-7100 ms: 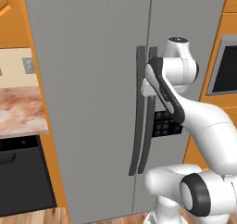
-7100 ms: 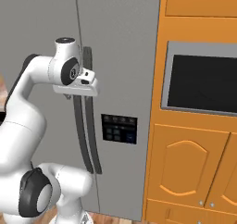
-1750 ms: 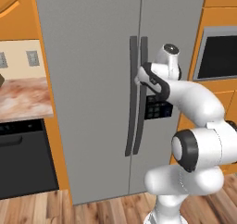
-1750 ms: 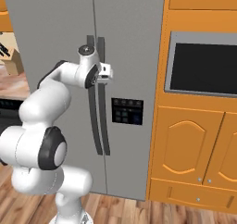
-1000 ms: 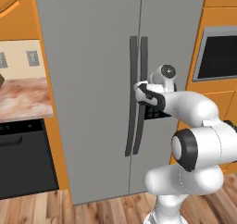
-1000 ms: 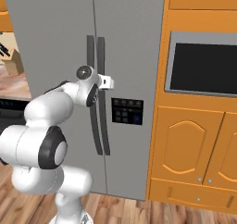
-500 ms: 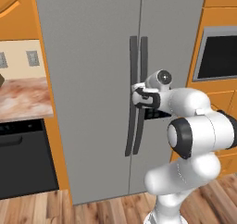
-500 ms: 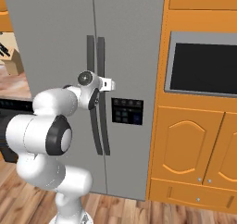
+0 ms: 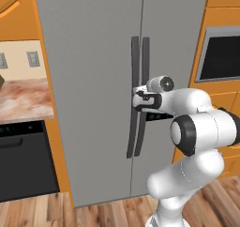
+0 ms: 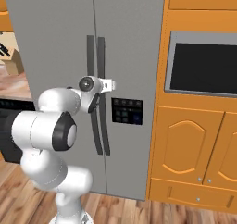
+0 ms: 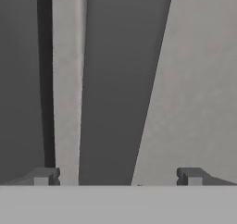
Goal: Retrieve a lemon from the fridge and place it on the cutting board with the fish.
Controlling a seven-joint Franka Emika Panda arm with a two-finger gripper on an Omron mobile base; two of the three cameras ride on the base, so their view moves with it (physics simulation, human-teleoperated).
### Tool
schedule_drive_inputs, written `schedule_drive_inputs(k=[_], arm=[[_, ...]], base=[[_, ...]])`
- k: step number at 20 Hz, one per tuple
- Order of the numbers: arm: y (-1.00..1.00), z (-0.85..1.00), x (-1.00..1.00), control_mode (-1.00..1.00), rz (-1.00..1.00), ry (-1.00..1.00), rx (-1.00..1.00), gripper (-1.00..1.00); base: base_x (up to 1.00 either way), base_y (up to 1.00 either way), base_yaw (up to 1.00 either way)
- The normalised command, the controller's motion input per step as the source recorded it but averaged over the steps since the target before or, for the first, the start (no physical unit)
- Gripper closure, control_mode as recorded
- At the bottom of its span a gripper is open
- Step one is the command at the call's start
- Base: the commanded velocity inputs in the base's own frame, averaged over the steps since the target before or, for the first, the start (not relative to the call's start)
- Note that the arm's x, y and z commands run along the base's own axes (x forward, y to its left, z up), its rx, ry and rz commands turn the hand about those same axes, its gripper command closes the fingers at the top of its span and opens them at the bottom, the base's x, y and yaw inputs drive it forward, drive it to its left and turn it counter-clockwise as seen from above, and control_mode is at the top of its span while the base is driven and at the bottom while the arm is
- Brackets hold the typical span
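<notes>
- Your gripper (image 11: 118, 176) sits right up against the fridge (image 9: 93, 80), with its jaws spread wide and nothing clamped between them.
- In the hand view, the 2 fingertips (image 11: 44, 176) stand far apart at the bottom, and a dark vertical handle (image 11: 115, 89) of the fridge runs up between them.
- A second dark handle (image 11: 21, 79) lies just beyond the left fingertip in that view, with a strip of pale door surface between the 2 handles.
- From the left base view, you see the gripper (image 9: 138, 99) at about mid-height of the 2 long handles, level with the right-hand handle (image 9: 143, 94).
- From the right base view, the hand (image 10: 105, 85) is pressed close to the same handle (image 10: 102, 93), and the dark control panel (image 10: 127, 111) on the door lies just to its right and slightly below.
- Both fridge doors are shut, so you cannot see the lemon, and you cannot tell where it lies.
- To the gripper's left, well apart, you have a marbled counter (image 9: 21, 99) above a black dishwasher (image 9: 23, 160).
- To its right, orange cabinets (image 10: 194, 149) hold a dark built-in oven (image 10: 203, 68).
</notes>
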Motion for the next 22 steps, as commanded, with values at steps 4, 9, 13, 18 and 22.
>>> schedule_drive_inputs(k=[4,9,13,18,22], arm=[[0.00,-0.04,0.55,-1.00,0.00,-0.12,0.00,1.00],[0.00,-0.01,0.46,-1.00,0.00,-0.08,0.00,1.00],[0.00,0.01,0.14,-1.00,0.00,0.01,0.00,1.00],[-0.17,0.18,-0.20,-1.00,-0.08,0.05,-0.01,1.00],[-0.51,0.37,-0.88,-1.00,-0.08,0.00,0.00,1.00]], base=[[0.00,0.00,0.00],[0.00,0.00,0.00],[0.00,0.00,0.00],[0.00,0.00,0.00],[0.00,0.00,0.00]])
